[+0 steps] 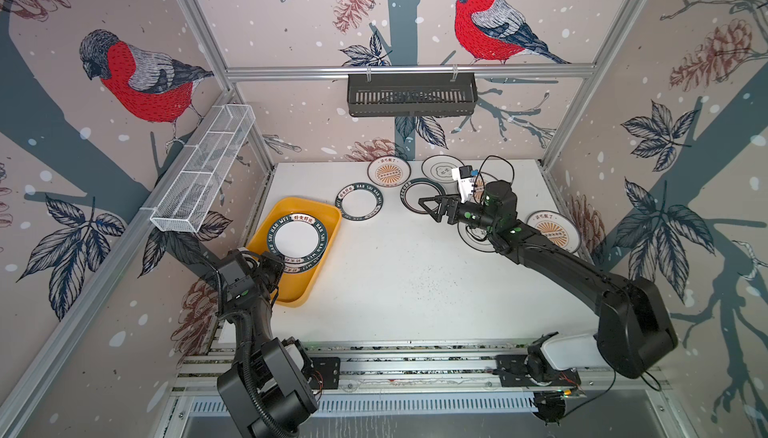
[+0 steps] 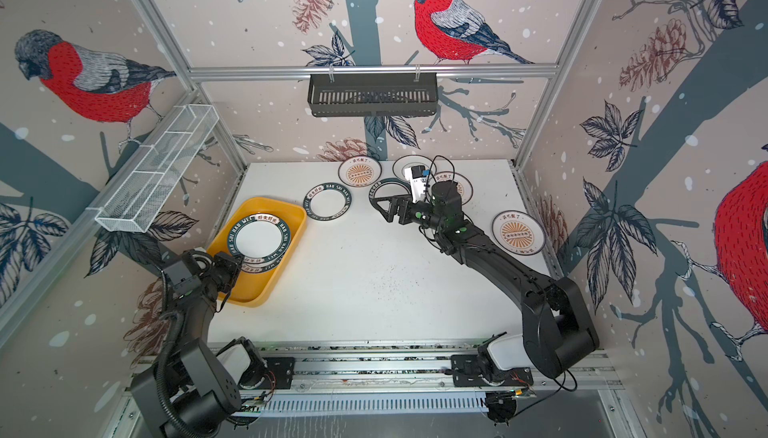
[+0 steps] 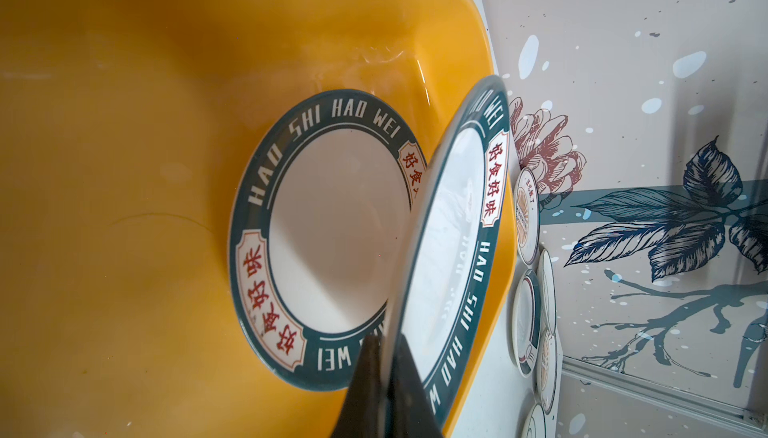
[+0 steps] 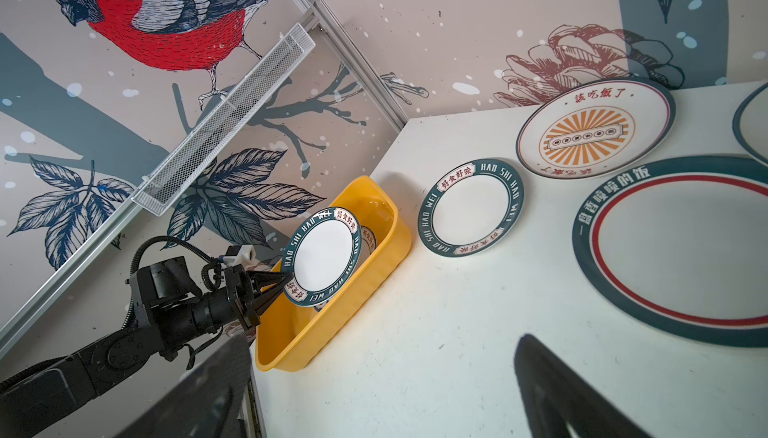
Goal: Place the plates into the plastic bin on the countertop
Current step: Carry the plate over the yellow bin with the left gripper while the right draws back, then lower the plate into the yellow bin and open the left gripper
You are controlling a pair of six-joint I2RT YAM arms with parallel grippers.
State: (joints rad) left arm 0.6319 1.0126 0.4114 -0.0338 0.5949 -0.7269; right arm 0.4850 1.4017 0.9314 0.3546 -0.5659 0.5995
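White speckled countertop [image 1: 395,290], bird-print walls all round. Left gripper [image 4: 286,284] clamped on rim of green-lettered plate [image 4: 322,255]; plate tilted, raised over plastic bin [image 4: 353,303]. Second lettered plate [image 3: 332,228] flat on bin floor beneath. Right gripper [image 1: 429,209] spread wide, empty, near dark-rimmed plate [image 4: 673,248]. Third lettered plate [image 1: 359,203] on countertop just beside bin. Sunburst plate [image 1: 388,171] at back edge.
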